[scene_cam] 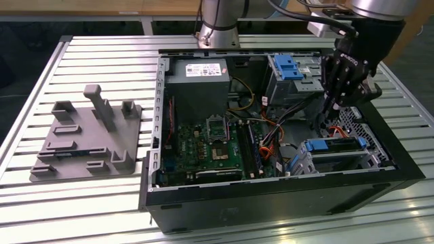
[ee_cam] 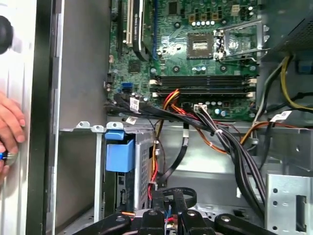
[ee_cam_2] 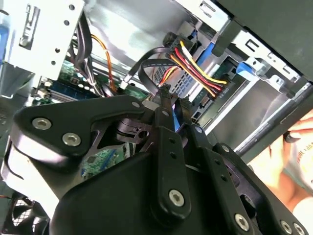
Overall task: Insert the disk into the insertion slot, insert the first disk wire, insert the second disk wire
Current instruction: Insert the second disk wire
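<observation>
Nearest in the second wrist view, we see the gripper (ee_cam_2: 165, 94) with its black fingers pressed together on a black flat disk wire (ee_cam_2: 145, 68). Just beyond the fingertips, the disk (scene_cam: 337, 146), silver in its bright blue carrier, sits inside the insertion slot (scene_cam: 342, 162). This is a perforated silver cage in a corner of the open computer case (scene_cam: 271, 201). Farther out, we see a person's hand (ee_cam: 10, 129) just outside the case wall.
</observation>
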Available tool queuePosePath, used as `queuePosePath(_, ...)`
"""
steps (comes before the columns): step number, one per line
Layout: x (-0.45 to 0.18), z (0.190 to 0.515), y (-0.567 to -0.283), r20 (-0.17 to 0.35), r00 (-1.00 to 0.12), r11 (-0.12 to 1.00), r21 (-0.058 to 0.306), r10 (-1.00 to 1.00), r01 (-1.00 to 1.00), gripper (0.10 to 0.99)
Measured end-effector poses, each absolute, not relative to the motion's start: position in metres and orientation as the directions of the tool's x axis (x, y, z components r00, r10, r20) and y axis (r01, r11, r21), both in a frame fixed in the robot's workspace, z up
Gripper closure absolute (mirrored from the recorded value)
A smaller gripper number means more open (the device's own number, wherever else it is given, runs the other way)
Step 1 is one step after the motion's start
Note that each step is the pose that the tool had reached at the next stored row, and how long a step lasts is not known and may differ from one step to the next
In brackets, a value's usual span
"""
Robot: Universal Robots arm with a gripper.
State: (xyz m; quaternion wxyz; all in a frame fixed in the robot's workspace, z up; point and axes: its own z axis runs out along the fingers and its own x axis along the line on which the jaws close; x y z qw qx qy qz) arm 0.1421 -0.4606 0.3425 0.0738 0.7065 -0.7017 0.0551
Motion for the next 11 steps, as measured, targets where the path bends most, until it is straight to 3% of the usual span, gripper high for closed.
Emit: queuePosePath(11,0.143,0.342,-0.485,0.16,0.009,-0.005,0.027,-0.987,-1.0,0.89)
